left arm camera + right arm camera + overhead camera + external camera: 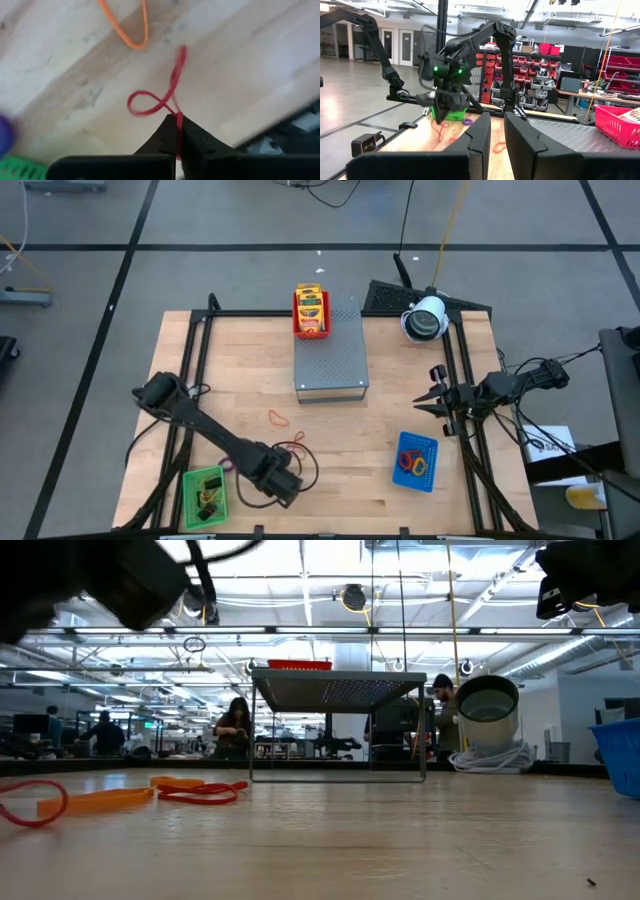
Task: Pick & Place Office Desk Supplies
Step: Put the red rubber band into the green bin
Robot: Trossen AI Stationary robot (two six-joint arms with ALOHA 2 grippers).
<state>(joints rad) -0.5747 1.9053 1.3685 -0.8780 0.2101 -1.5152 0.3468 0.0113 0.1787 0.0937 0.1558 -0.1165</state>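
Near the counter's [330, 480] front edge, toward its left corner, the left gripper [178, 131] is clenching a red rubber band [165, 97] between its fingertips, the jaws closed tight on one strand while the rest of the loop is trailing out over the wood in a figure-eight. In the right wrist view the band is dangling below that gripper, so it looks lifted clear or nearly so.

Judging by how things are lying, the sorting is partly done. A green mesh tray [205, 497] at the front left corner is already holding small dark clips, a blue mesh tray [416, 461] toward the front right is holding several coloured bands, and a red mesh tray [311, 312] on top of the grey perforated box [331, 355] at the back is holding crayon packets. An orange rubber band [277, 418] is still lying loose in the middle of the counter, just in front of the box, and a purple piece [229, 466] is sitting beside the green tray. These, with the red band being carried, appear to be what is left.

The right gripper [497, 131] is waiting over the counter near its right edge, its fingers standing slightly apart and holding nothing.
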